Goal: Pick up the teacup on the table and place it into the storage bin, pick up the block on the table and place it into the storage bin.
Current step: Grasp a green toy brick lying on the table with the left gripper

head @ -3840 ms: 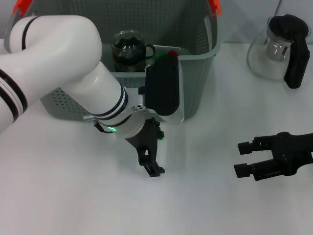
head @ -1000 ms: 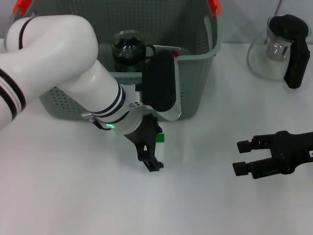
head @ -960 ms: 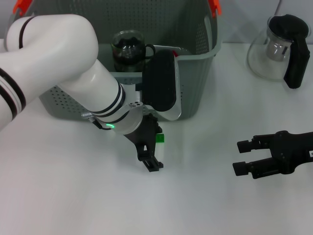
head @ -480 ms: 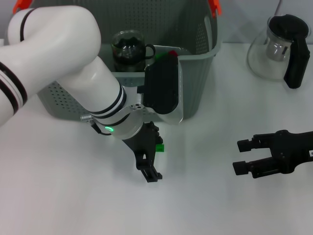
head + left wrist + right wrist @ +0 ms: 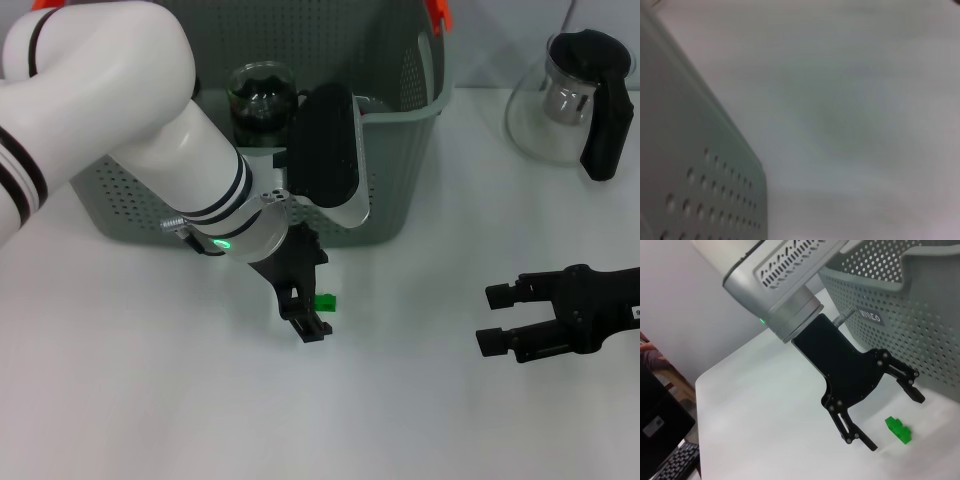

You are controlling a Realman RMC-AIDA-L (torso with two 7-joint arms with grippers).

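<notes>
Small notched green block (image 5: 324,301) lies on the smooth white table (image 5: 420,400), my left gripper (image 5: 312,300) spread wide around it.
Glass teacup (image 5: 262,100) sits inside the perforated grey storage bin (image 5: 400,170); right gripper (image 5: 497,319) hovers open, well apart.

Left gripper (image 5: 312,300) low, jaws spread; right gripper (image 5: 492,319) parked, open.

Perforated matt grey plastic storage bin (image 5: 400,190), glossy green plastic block (image 5: 325,301), clear glass teacup (image 5: 262,100), smooth white table (image 5: 420,420).
</notes>
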